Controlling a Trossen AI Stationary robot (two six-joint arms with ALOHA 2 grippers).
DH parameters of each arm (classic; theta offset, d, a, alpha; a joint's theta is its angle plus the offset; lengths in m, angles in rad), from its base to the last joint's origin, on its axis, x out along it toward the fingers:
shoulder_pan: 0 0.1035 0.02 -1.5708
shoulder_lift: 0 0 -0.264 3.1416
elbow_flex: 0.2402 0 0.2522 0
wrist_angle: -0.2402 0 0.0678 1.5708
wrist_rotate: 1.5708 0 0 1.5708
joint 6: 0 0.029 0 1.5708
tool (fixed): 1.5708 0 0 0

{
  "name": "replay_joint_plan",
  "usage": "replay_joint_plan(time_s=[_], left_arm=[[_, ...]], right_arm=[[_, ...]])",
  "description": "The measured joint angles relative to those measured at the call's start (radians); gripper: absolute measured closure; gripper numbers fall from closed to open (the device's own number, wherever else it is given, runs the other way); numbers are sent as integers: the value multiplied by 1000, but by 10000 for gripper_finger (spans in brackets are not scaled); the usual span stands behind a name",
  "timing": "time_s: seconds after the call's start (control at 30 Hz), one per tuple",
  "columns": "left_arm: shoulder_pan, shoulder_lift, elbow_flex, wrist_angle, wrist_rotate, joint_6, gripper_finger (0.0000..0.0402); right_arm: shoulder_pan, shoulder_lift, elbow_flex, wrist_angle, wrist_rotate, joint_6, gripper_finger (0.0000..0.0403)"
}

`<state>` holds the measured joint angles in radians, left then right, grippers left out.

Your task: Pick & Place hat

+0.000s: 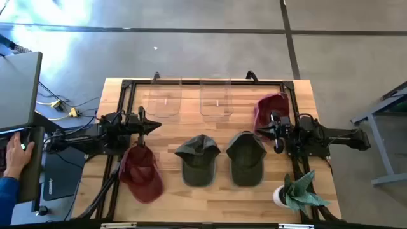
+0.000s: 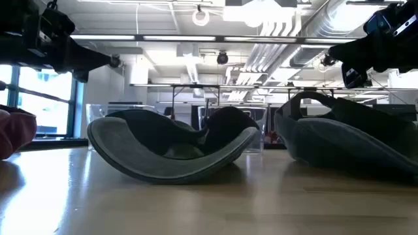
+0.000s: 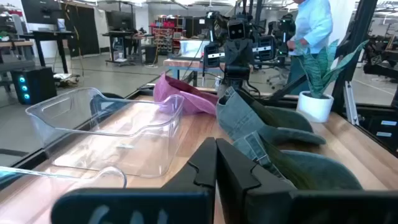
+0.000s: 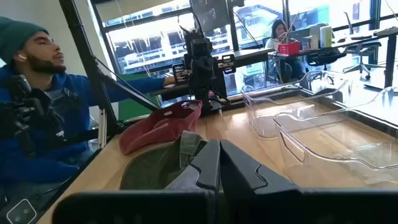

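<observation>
Four caps lie on the wooden table. A red cap (image 1: 143, 173) sits near the left side, two green caps (image 1: 198, 160) (image 1: 246, 159) sit in the middle, and a maroon cap (image 1: 270, 109) lies at the far right. In the low view the green caps (image 2: 173, 147) (image 2: 346, 140) rest upside down on their crowns. My left gripper (image 1: 156, 126) (image 3: 216, 163) hovers shut, beyond the red cap. My right gripper (image 1: 271, 130) (image 4: 219, 163) is also shut. It hangs just on the near side of the maroon cap and holds nothing.
Two clear plastic bins (image 1: 166, 102) (image 1: 215, 100) stand side by side at the far edge. A potted plant (image 1: 297, 192) stands at the near right corner. A person in blue (image 1: 9, 166) sits left of the table by a laptop. A black frame (image 1: 203, 81) borders the table.
</observation>
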<state>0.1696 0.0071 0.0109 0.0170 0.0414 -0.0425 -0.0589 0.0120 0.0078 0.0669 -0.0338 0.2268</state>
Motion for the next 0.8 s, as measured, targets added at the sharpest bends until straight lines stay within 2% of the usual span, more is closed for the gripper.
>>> replay_joint_plan(time_s=[0.8], left_arm=[[0, 0, 0, 0, 0, 0, 401]], right_arm=[[0, 0, 0, 0, 0, 0, 400]])
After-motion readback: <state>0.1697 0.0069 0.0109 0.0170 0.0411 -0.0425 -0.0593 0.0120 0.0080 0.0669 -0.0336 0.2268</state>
